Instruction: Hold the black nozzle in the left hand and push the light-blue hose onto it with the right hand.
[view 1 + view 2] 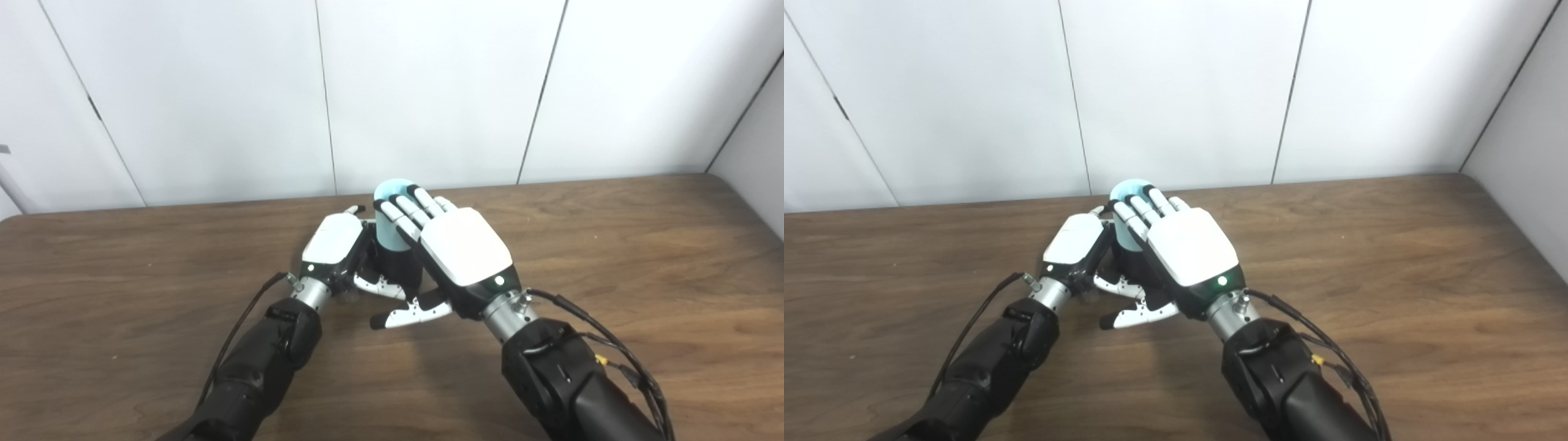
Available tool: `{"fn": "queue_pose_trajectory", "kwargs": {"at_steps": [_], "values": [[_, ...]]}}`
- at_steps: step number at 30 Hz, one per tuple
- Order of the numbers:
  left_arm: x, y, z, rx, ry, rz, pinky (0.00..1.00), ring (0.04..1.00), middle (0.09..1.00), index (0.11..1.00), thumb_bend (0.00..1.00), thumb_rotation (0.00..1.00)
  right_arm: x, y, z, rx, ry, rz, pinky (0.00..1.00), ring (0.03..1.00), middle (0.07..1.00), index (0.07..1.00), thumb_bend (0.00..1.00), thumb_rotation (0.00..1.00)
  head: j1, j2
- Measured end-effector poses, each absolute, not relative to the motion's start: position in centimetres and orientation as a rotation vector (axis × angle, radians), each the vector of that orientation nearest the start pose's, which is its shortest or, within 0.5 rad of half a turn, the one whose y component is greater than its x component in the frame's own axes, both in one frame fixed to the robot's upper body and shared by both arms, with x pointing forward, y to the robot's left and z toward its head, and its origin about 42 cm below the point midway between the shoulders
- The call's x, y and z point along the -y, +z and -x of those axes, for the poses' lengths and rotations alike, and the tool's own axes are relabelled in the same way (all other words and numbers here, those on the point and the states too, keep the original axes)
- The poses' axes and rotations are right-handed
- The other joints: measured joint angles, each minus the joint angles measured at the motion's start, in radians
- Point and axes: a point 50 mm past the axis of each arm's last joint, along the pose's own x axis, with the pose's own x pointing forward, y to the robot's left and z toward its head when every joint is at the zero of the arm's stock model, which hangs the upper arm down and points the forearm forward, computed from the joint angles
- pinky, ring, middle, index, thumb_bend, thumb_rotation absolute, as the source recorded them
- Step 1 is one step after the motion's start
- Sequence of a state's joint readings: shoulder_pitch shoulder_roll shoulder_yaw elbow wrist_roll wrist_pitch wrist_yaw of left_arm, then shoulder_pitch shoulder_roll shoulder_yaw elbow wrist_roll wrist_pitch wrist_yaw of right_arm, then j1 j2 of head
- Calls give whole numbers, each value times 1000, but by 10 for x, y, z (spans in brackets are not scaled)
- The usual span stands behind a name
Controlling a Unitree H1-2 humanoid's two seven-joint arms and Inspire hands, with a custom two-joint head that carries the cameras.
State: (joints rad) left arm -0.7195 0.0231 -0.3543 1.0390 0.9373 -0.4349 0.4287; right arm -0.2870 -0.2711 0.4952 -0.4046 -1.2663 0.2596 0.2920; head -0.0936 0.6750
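hose [392, 217] stands upright — long axis vertical; right hand [456, 251] curled around it, left hand [334, 245] clasping black nozzle [398, 269] below.

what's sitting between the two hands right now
The upright light-blue hose stands between the left hand and the right hand, with a dark part, likely the black nozzle, under it. Both eye views show this.

I am seeing no readable text, label, brand, number or sign anywhere in either view.
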Motion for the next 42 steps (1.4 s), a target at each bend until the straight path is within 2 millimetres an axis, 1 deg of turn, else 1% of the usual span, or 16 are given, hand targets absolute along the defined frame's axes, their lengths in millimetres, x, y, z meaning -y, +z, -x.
{"fn": "queue_pose_trajectory", "kwargs": {"at_steps": [4, 5, 7, 8, 14, 16, 21, 26, 30, 31, 33, 35, 42], "values": [[-99, 104, -455, 460, -398, -1055, 930, 531, 463, 468, 501, 0, 139, 238, -311, 484, 178, 1481, 881, 925, 938, 904, 882, 779, 0, 0], [-99, 104, -455, 459, -397, -1054, 927, 493, 476, 475, 503, 0, 139, 238, -312, 485, 178, 1483, 868, 914, 931, 899, 884, 786, 0, 0], [-99, 104, -455, 458, -395, -1052, 926, 475, 485, 477, 504, 0, 138, 238, -313, 488, 179, 1484, 852, 900, 924, 894, 883, 796, -2, 2], [-99, 104, -455, 457, -394, -1051, 921, 469, 476, 493, 504, 0, 138, 238, -314, 488, 179, 1485, 844, 893, 919, 892, 880, 801, -2, 0], [-100, 104, -455, 453, -389, -1049, 912, 465, 459, 516, 503, 0, 136, 241, -321, 500, 175, 1495, 842, 882, 921, 897, 880, 808, 6, 0], [-100, 104, -455, 451, -387, -1047, 911, 467, 469, 504, 504, 0, 136, 242, -326, 501, 173, 1505, 838, 881, 922, 896, 888, 821, 8, 3], [-101, 104, -456, 440, -375, -1039, 909, 468, 476, 496, 504, 0, 132, 243, -333, 507, 175, 1516, 846, 886, 919, 893, 890, 814, 3, 2], [-102, 104, -456, 434, -369, -1039, 914, 467, 471, 504, 504, 0, 132, 242, -333, 508, 177, 1518, 852, 884, 912, 885, 888, 797, 2, 2], [-102, 104, -457, 430, -366, -1042, 911, 466, 473, 502, 504, 0, 131, 241, -333, 509, 178, 1518, 855, 884, 916, 888, 899, 802, 3, 2], [-102, 104, -457, 429, -365, -1043, 915, 492, 462, 500, 502, 0, 131, 241, -333, 510, 177, 1518, 855, 885, 916, 888, 901, 804, 3, 2], [-102, 104, -457, 427, -363, -1044, 915, 515, 455, 495, 501, 0, 131, 240, -334, 513, 174, 1519, 856, 887, 917, 889, 904, 814, 2, 3], [-102, 104, -457, 426, -361, -1044, 915, 476, 467, 506, 503, 0, 130, 239, -334, 519, 171, 1518, 865, 893, 922, 891, 914, 839, 2, 3], [-103, 104, -457, 424, -359, -1045, 896, 465, 460, 517, 503, 0, 130, 236, -334, 521, 166, 1527, 890, 914, 941, 908, 893, 849, -6, 3]]}}
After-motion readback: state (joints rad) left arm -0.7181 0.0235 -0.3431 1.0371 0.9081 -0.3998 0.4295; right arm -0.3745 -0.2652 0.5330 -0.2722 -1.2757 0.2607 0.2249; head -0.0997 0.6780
